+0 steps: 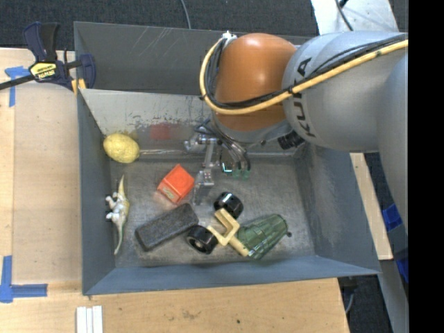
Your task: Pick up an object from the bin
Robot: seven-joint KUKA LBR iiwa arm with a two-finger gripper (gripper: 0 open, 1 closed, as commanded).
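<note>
- The grey metal bin [94, 207] has sloping walls and a speckled, scuffed floor; its back wall carries scratches and a faint reddish smear.
- Behind the bin lies dark carpet [229, 2], with a black cable [182, 5] trailing across it.
- The silver arm [347, 82] comes in from the right, with an orange cover [250, 82] on its wrist ringed by a yellow cable.
- The claw [203, 186] hangs low in the middle of the bin, just beside the right edge of an orange block [175, 184]. I cannot tell whether it is released or clenched, nor whether it touches the block.
- A yellow lemon [121, 148] sits in the back left corner.
- A white toy lizard [118, 210] lies along the left wall.
- A dark grey slab [166, 226] lies in front of the orange block.
- Right of the slab is a tan toy piece with black wheels [223, 226], touching a ribbed green toy [262, 236] near the front wall.
</note>
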